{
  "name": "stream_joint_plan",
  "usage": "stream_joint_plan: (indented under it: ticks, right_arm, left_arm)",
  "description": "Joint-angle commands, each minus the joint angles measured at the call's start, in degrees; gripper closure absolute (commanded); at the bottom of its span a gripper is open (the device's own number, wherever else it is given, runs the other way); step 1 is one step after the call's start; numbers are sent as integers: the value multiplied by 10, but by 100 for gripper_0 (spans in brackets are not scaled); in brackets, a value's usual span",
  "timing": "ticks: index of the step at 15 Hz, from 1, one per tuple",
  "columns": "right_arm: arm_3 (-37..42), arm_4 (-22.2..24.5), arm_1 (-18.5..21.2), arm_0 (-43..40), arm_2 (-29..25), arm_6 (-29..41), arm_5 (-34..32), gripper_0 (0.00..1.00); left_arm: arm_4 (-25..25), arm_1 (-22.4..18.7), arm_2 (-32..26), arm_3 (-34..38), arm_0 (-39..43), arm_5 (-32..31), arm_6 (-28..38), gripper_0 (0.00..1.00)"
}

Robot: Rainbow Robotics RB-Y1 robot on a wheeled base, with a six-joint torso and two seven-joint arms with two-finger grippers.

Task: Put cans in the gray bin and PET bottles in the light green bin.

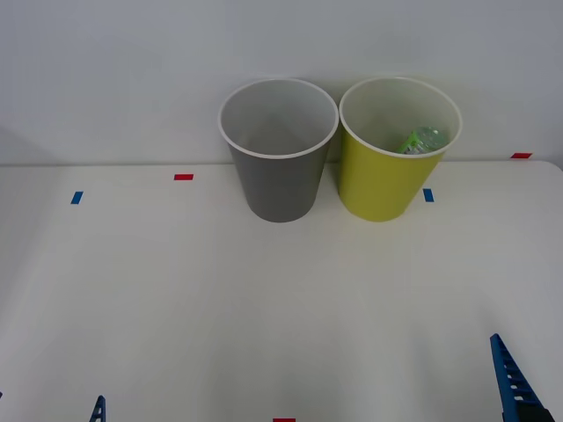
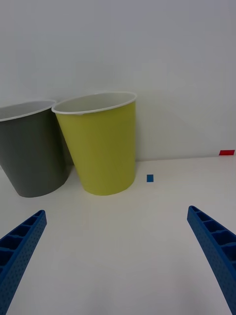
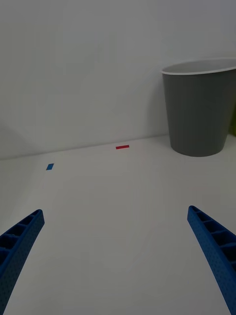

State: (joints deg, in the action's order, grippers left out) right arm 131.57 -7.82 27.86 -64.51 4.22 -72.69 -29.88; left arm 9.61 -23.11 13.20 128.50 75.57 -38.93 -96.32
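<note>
The white table (image 1: 176, 299) runs back to a pale wall, and the two bins stand upright at its far edge, side by side and just about touching. The gray bin (image 1: 280, 176) is on the left, with nothing to be seen in the part of its pale inside that shows. The green bin (image 1: 387, 180) is on the right, and the bottle (image 1: 424, 140) lies inside it against the far right wall, its green label and clear body peeking over the rim. The right gripper (image 2: 115, 256) hangs high over the near right of the table, facing both bins, its blue ribbed fingers (image 2: 216, 246) spread wide apart and holding nothing. The left gripper (image 3: 115, 256) hangs over the near left, fingers (image 3: 19, 241) likewise spread and empty, with the gray bin ahead of it. Small red (image 1: 183, 177) and blue (image 1: 76, 198) tape marks dot the table near the bins.
</note>
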Motion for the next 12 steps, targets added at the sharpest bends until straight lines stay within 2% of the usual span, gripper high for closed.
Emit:
stream_joint_plan:
  ticks: [1, 12]
  right_arm:
    - [0, 0, 0, 0, 0, 0, 0, 0]
    - [0, 0, 0, 0, 0, 0, 0, 0]
  left_arm:
    - [-9, 0, 8, -21, 5, -17, 1, 0]
    - [-12, 0, 2, -21, 5, -17, 2, 0]
